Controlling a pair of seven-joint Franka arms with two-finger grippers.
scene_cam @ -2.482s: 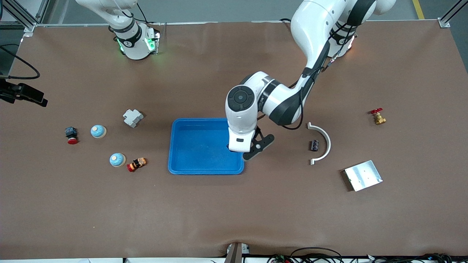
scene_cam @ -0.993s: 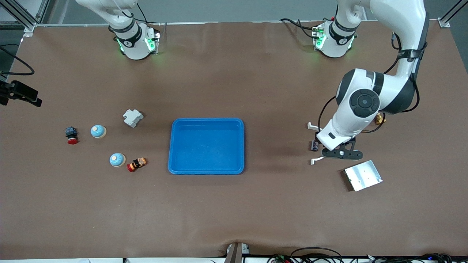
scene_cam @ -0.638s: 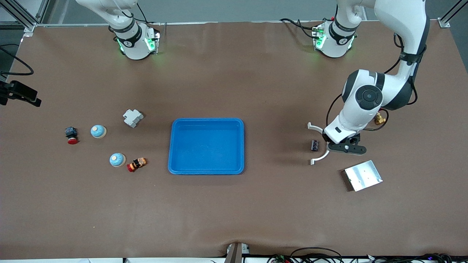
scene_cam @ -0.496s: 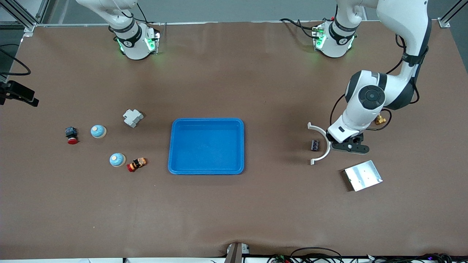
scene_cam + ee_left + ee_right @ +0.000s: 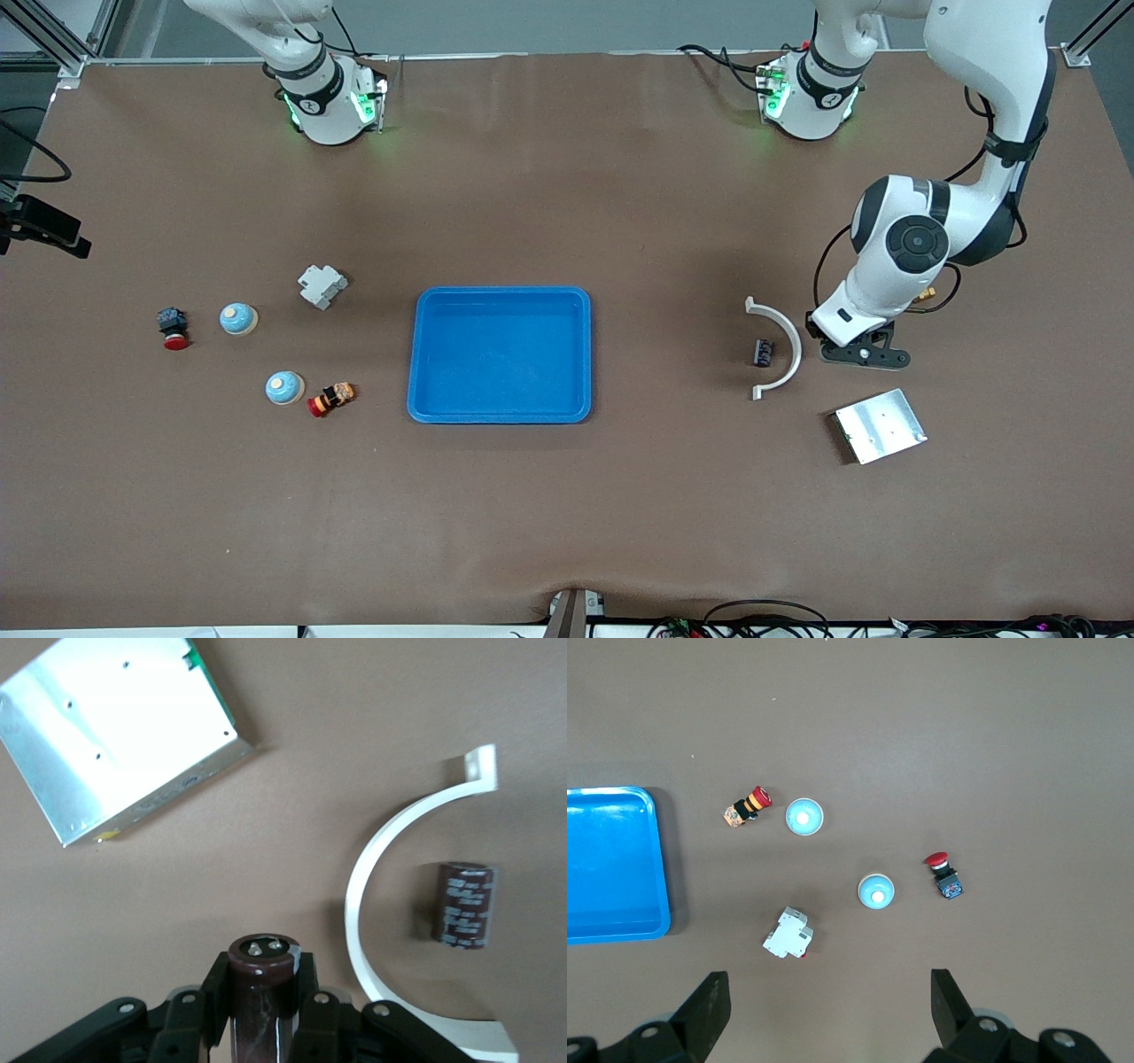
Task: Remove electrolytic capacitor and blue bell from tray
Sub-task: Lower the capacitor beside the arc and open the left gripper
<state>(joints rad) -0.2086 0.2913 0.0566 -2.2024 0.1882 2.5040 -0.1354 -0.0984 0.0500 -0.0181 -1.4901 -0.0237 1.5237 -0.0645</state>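
My left gripper [image 5: 864, 354] is shut on a dark brown capacitor [image 5: 262, 979], seen end-on in the left wrist view with two metal pins. It hangs over the table between a white curved bracket [image 5: 791, 341] and a metal plate [image 5: 880, 425]. A second dark capacitor [image 5: 762, 352] lies inside the bracket's curve; it also shows in the left wrist view [image 5: 464, 904]. Two blue dome bells [image 5: 238, 318] [image 5: 284, 387] sit toward the right arm's end. My right gripper [image 5: 830, 1019] is open and empty, high over the bells [image 5: 804, 817] [image 5: 876, 891]. The blue tray [image 5: 416, 354] is empty.
A grey breaker [image 5: 321, 286] and two red push buttons [image 5: 173, 328] [image 5: 330, 399] lie near the bells. A brass valve [image 5: 926, 291] is partly hidden by the left arm. The bracket [image 5: 372, 868] and metal plate [image 5: 115, 726] flank my left gripper.
My left arm swung from over the tray's edge out to the left arm's end, then drifted past the bracket toward the metal plate. The objects on the table have not moved.
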